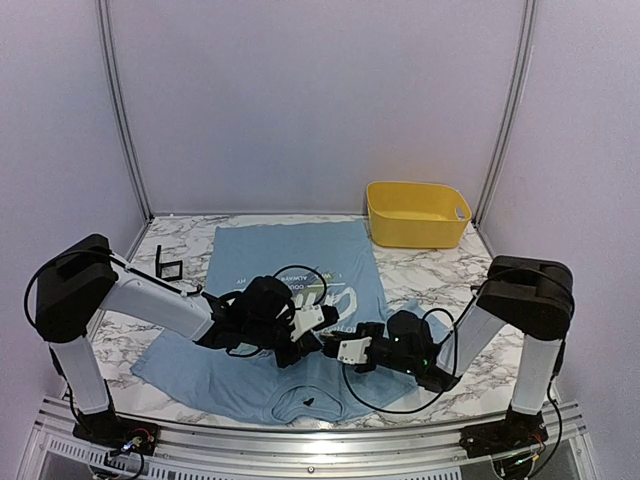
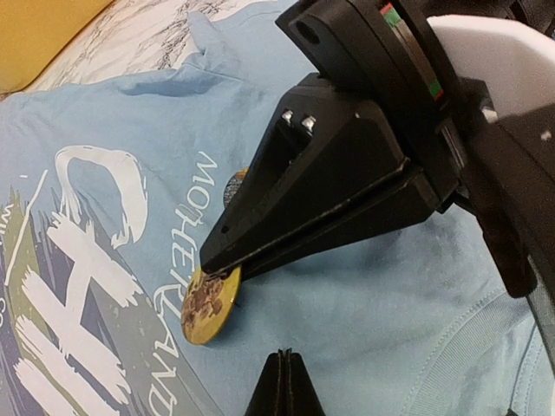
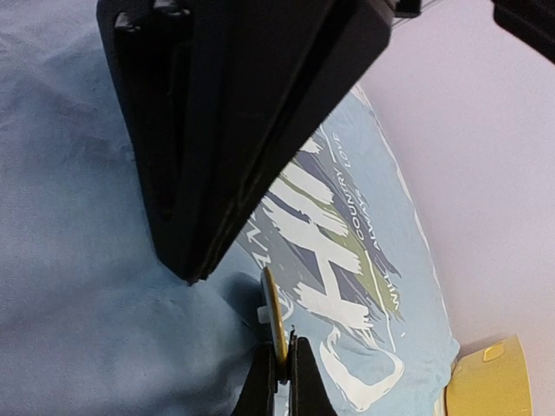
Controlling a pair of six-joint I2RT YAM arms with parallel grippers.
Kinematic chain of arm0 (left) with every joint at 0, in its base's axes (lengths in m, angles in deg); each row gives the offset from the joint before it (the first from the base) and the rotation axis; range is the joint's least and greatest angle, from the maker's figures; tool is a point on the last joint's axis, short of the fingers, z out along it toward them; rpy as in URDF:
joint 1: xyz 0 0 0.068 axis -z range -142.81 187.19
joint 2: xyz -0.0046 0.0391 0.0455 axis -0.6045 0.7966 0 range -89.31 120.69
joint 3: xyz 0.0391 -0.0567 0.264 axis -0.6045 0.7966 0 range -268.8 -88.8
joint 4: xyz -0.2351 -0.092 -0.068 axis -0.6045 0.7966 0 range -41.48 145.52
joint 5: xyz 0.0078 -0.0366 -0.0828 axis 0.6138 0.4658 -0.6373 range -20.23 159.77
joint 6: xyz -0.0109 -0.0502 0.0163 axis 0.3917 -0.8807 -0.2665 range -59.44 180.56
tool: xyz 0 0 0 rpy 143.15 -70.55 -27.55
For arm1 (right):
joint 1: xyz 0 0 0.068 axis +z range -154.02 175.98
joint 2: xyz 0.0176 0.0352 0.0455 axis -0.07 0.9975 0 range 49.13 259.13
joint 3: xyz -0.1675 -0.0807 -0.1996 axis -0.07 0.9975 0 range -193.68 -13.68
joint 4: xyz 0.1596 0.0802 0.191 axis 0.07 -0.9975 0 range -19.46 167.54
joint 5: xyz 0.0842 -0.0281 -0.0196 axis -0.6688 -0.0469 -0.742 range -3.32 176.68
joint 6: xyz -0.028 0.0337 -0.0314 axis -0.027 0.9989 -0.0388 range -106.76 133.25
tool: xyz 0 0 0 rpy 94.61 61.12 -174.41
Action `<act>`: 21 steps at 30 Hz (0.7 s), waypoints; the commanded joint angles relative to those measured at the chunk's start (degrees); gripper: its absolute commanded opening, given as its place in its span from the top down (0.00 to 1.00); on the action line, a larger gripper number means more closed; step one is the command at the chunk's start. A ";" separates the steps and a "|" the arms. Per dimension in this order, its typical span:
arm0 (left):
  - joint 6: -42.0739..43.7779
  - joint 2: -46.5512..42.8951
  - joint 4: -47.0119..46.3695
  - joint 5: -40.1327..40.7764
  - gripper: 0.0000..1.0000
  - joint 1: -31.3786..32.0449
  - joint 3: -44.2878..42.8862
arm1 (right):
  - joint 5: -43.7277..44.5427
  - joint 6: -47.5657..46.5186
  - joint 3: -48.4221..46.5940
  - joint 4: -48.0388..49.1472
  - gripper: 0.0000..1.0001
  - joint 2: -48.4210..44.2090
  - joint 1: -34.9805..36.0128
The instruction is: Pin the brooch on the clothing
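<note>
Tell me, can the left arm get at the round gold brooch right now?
Probably yes: the left gripper hangs right beside the round gold brooch over the light blue T-shirt, with nothing between them. But its jaws are shut, and the right gripper is pinching the brooch.

The shirt is seen as soft, matt knit cloth, its white print laid flat and without sheen. The brooch is shown glossy and gold-toned, metal by the look, its face roughened with brown flecks. The left gripper and right gripper are made of matt black plastic, faintly scuffed at the edges. The table is finished smooth and marble-patterned, and the bin is moulded in smooth yellow plastic.
</note>
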 commanded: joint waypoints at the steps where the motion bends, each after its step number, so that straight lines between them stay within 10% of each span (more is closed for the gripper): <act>1: -0.95 -2.18 -2.25 -1.68 1.00 -0.18 0.57 | 0.69 -0.94 0.45 4.33 1.00 1.95 1.32; 21: -1.43 -1.85 -2.54 -0.40 1.00 -1.14 0.61 | -12.97 10.98 3.53 4.72 1.00 -2.52 0.36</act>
